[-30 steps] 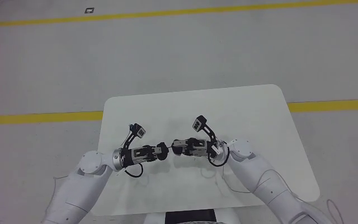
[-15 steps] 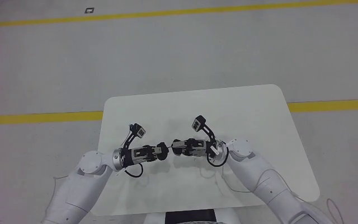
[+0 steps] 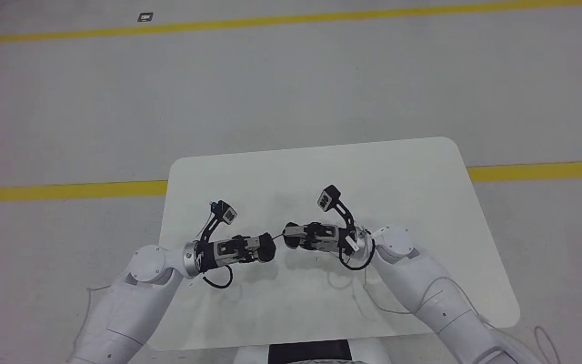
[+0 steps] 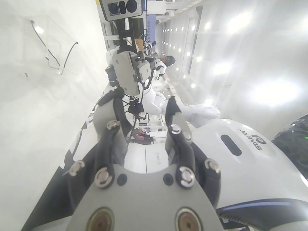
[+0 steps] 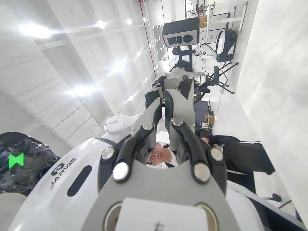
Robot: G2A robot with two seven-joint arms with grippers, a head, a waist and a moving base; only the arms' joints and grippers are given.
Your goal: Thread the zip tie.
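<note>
The zip tie (image 3: 275,241) is seen as a thin dark strip bridging the two hands above the worktop (image 3: 409,182), nearer its near edge than its far one. The right hand (image 5: 167,92) is drawn nearly together, seemingly pinched on the tie. The left hand (image 4: 142,100) is held with its fingers apart. The tie is judged light, springy and slick, so it is best gripped close to the tip, where flex is least, with the head squared to the tail.
</note>
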